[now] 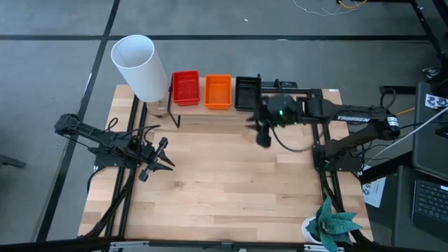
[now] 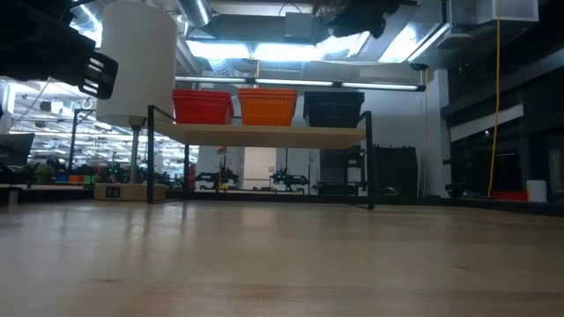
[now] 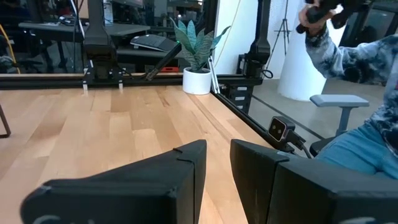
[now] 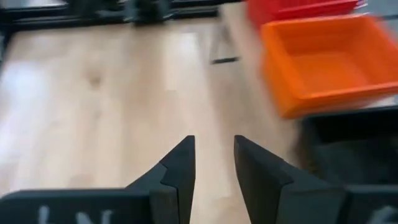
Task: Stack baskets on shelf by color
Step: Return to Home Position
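Beside the shelf, holds the right gripper raised over the surface, just in front of the black baskets, arm bent at the elbow, jaws a narrow gap apart and empty. Poises the left gripper over the surface's left side, jaws likewise slightly spread. Shows red baskets and orange baskets in a row with the black ones on the shelf's top board.

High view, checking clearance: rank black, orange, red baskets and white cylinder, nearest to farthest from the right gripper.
From right gripper:
1. black baskets, row's right end
2. orange baskets, middle
3. red baskets, left end
4. white cylinder, far left
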